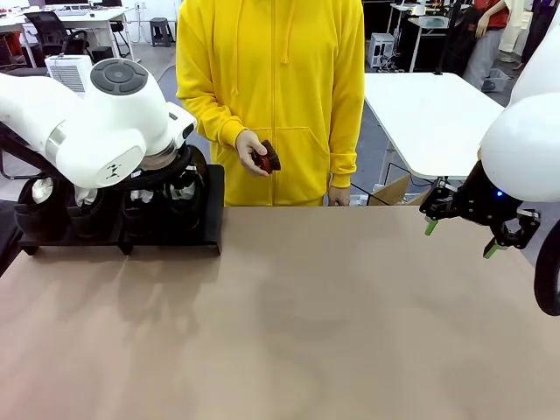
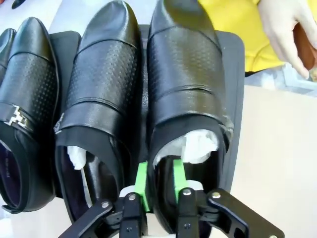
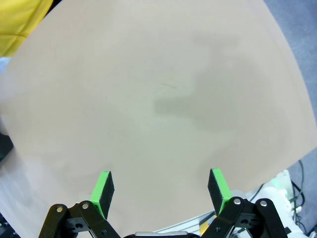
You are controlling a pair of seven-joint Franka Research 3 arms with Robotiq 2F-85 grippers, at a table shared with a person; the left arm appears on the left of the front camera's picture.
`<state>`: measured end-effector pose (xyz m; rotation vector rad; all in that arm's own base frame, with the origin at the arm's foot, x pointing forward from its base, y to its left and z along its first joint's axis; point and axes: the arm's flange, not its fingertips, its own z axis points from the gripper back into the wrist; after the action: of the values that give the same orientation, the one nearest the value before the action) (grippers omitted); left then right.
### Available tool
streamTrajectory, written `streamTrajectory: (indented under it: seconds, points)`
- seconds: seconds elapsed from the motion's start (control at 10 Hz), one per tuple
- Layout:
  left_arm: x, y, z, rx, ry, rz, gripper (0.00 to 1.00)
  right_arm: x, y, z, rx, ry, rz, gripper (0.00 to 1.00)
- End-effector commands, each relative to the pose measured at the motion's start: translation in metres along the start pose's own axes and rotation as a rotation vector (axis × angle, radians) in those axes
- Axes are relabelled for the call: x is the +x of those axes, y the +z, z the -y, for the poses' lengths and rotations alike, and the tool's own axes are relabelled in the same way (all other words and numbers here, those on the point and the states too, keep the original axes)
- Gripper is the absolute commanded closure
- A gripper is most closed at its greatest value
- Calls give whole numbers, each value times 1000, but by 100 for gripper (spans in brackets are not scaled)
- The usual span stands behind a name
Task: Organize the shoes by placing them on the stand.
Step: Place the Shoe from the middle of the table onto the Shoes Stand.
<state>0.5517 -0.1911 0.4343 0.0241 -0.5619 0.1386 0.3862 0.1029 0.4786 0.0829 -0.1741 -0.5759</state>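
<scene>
Three black dress shoes (image 2: 106,84) sit side by side on the matte-black stand (image 2: 237,94) in our left wrist view, toes pointing away from the camera, with a sliver of a fourth at the frame's left edge. White crumpled paper (image 2: 198,145) fills the rightmost shoe (image 2: 185,74), which lies at the stand's end nearest the bare table. Our left gripper (image 2: 159,179) straddles that shoe's heel-side wall: one green pad is outside, in the gap beside the neighbouring shoe, the other inside the opening. The jaws look narrow, close about the leather, though we cannot tell whether they press it or have let go. From the front, the stand (image 1: 213,210) rests at the table's (image 1: 289,324) far left, our left arm above it.

Our right gripper (image 1: 457,238) hangs above the table's right side, jaws wide apart and empty; its wrist view looks down on bare tabletop (image 3: 163,99).

Across the table, a person in a yellow hoodie holds a small reddish-brown brush (image 1: 267,159) in one hand (image 1: 249,150).
</scene>
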Motion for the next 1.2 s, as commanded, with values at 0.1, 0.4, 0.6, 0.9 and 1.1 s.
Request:
streamTrajectory:
  seconds: [0.1, 0.4, 0.6, 0.9, 1.1]
  points:
    - [9, 9, 4, 24, 14, 26, 51, 1, 1, 1, 18, 15, -14, 0]
    - [2, 32, 8, 1, 6, 16, 51, 1, 1, 1, 18, 15, -14, 0]
    - [-12, 44, 1, -20, 18, -78, 51, 1, 1, 1, 18, 15, -14, 0]
    - [-21, 68, -7, -23, 18, -44, 51, 1, 1, 1, 18, 15, -14, 0]
    - [-18, 58, 2, -25, 21, -51, 51, 1, 1, 1, 18, 15, -14, 0]
